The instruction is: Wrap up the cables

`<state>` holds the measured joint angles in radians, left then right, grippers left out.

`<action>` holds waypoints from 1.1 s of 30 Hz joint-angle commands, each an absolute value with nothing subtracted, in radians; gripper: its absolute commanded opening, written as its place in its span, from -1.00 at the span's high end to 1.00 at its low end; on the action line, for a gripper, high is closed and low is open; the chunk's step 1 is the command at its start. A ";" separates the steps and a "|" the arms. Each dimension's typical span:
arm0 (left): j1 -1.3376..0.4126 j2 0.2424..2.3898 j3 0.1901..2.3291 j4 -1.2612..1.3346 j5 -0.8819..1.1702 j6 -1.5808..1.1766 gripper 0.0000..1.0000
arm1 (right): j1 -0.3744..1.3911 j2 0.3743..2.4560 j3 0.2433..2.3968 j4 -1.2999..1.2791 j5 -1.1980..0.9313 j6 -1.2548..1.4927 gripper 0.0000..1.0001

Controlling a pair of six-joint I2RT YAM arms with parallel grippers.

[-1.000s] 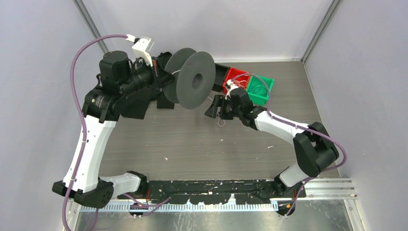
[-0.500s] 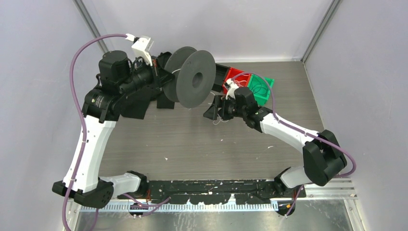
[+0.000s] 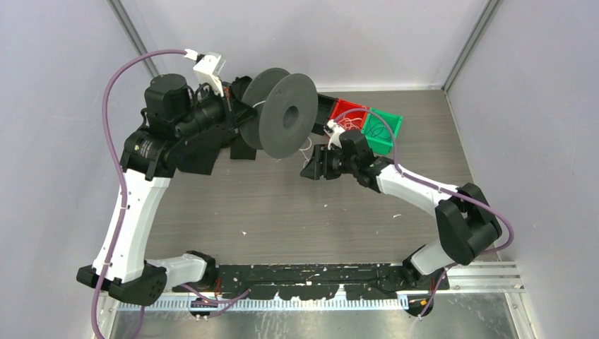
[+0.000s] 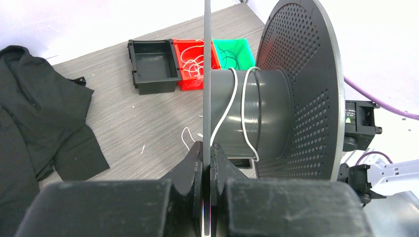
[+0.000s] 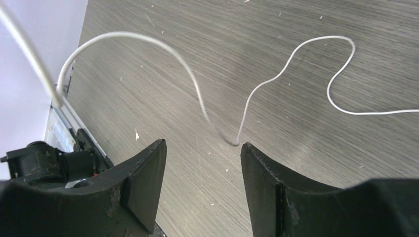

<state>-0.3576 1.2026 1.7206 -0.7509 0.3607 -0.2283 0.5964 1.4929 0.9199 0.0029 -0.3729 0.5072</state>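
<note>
My left gripper (image 4: 206, 148) is shut on the thin edge of a dark grey spool's (image 3: 286, 116) near flange and holds the spool up above the table. A white cable (image 4: 231, 113) loops round the spool's hub and trails down to the table. In the top view my right gripper (image 3: 311, 169) sits just below and right of the spool. Seen from the right wrist, that gripper (image 5: 202, 144) is open with nothing between its fingers. The curly white cable (image 5: 296, 54) lies on the table just ahead of its fingertips, one end rising to the upper left.
Black bin (image 4: 154, 64), red bin (image 4: 190, 61) holding more white cables, and green bin (image 4: 234, 49) with thin dark wires stand in a row at the back. A black cloth (image 4: 39, 113) lies on the table's left part. Grey walls enclose the table.
My right gripper has shifted slightly and turned, and its jaws have narrowed a little. The left arm and the spool have not moved.
</note>
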 commanded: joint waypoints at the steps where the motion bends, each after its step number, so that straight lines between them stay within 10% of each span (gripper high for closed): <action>1: -0.351 1.177 1.773 -0.632 0.395 -0.238 1.00 | 0.603 1.513 0.940 0.092 -0.312 0.518 -0.24; 12: -0.351 1.177 1.781 -0.639 0.399 -0.242 0.99 | 0.601 1.573 0.951 0.179 -0.286 0.533 -0.29; 21: -0.350 1.204 1.776 -0.617 0.363 -0.305 0.99 | 0.603 1.669 0.971 0.319 -0.297 0.649 0.94; 33: -0.365 1.310 1.677 -0.498 -0.234 -0.556 0.99 | 0.812 1.439 0.949 -0.086 -0.128 0.513 0.99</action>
<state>-0.3576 1.3144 1.7203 -0.6685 0.0490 -0.4423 0.6964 1.5723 0.8959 0.0975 -0.2398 0.6029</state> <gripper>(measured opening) 0.037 0.028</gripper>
